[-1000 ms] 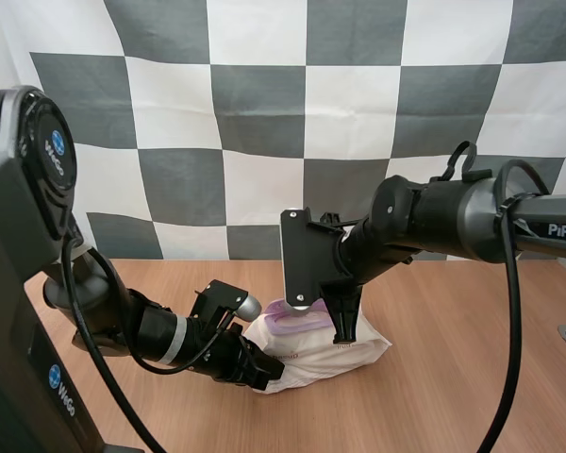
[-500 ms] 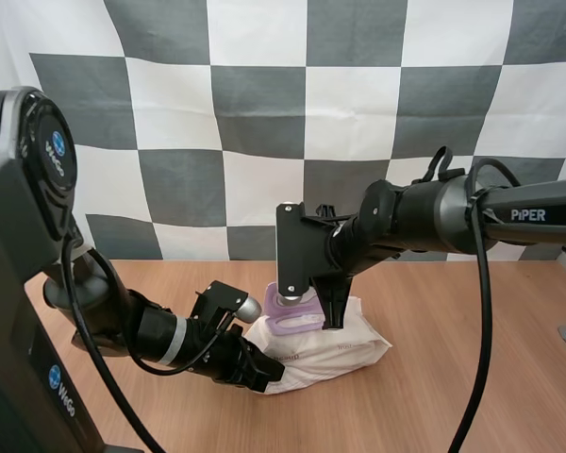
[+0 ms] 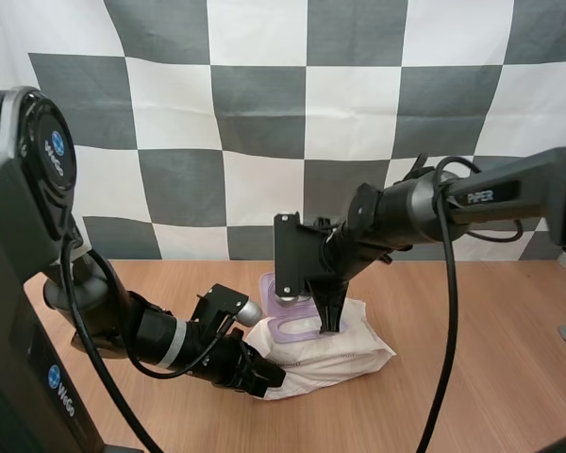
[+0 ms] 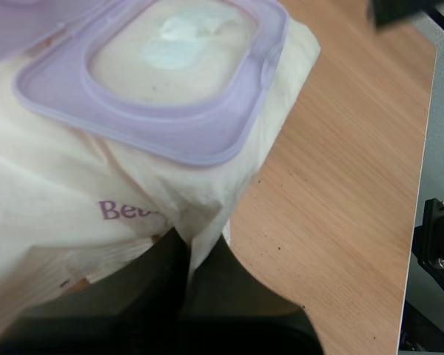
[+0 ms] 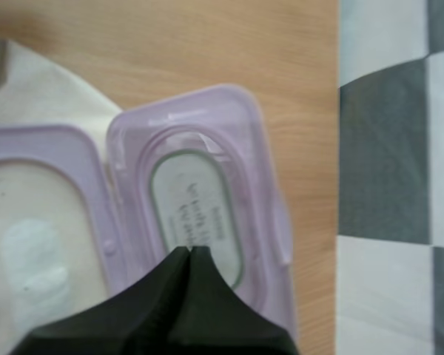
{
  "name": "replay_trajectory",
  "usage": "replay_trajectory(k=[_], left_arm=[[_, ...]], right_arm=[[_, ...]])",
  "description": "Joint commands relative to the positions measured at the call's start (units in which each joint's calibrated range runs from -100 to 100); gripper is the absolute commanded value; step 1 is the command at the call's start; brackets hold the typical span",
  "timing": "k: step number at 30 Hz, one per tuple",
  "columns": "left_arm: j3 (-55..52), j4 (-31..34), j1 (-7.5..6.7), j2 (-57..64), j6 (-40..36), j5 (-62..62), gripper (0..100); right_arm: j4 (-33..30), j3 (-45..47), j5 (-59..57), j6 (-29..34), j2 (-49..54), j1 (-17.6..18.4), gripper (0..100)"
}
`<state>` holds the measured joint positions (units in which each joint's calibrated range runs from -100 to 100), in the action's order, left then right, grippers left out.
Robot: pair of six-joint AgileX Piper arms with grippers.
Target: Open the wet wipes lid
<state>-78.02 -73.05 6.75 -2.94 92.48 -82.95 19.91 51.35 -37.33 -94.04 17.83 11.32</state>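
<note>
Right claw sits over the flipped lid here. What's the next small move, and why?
Probably lift the right claw straight up and clear. The purple lid lies folded back beside the open frame, the claw's fingers are together on nothing, and the left claw pinches the pack at its edge, steadying it.

Pack [image 3: 344,351]: in your high view the left end effector [image 3: 267,377] hides its near corner; both wrist views cut it off at the edge.
Lid [image 5: 200,200]: you can't read the label print, it is too blurred.
Frame [image 3: 292,329]: in your high view the right end effector [image 3: 331,326] covers its right end.
Print [image 4: 122,210]: you get only "Be"; a fold hides the rest.
</note>
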Motion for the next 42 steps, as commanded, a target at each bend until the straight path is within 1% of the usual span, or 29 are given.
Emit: replay_trajectory(k=[1, 14, 20, 24, 31, 34, 37, 39, 42], left_arm=[[-0.02, -0.48, 0.05, 0.0, 0.79, 0.1, 0], [-0.02, -0.48, 0.05, -0.06, 0.79, -0.07, 0], [-0.02, -0.48, 0.05, -0.06, 0.79, -0.07, 0], [-0.02, -0.48, 0.05, -0.06, 0.79, -0.07, 0], [-0.02, -0.48, 0.05, -0.06, 0.79, -0.07, 0], [-0.02, -0.03, 0.05, -0.06, 0.79, -0.09, 0], [-0.02, 0.05, 0.05, -0.06, 0.79, -0.09, 0], [-0.02, 0.1, 0.05, -0.06, 0.79, -0.09, 0], [-0.02, 2.0, 0.05, -0.06, 0.79, -0.09, 0]], right_arm=[[0.38, -0.33, 2.2, 0.02, -0.71, 0.05, 0], [0.93, -0.33, 8.23, 0.11, -6.92, 0.05, 0], [1.61, -0.33, 8.65, 0.11, -9.21, 0.05, 0], [3.26, -0.33, 8.23, 0.11, -9.73, 0.05, 0], [3.38, -0.33, 8.1, 0.42, -9.89, 0.05, 0], [3.38, -0.33, 8.93, 2.94, -8.41, 0.05, 0], [3.27, -0.33, 8.78, 4.84, -4.13, 0.05, 0], [1.32, -0.33, 8.02, 7.13, 0.15, 0.05, 0], [-4.48, -0.33, 5.54, 13.33, 6.98, 0.05, 0]])
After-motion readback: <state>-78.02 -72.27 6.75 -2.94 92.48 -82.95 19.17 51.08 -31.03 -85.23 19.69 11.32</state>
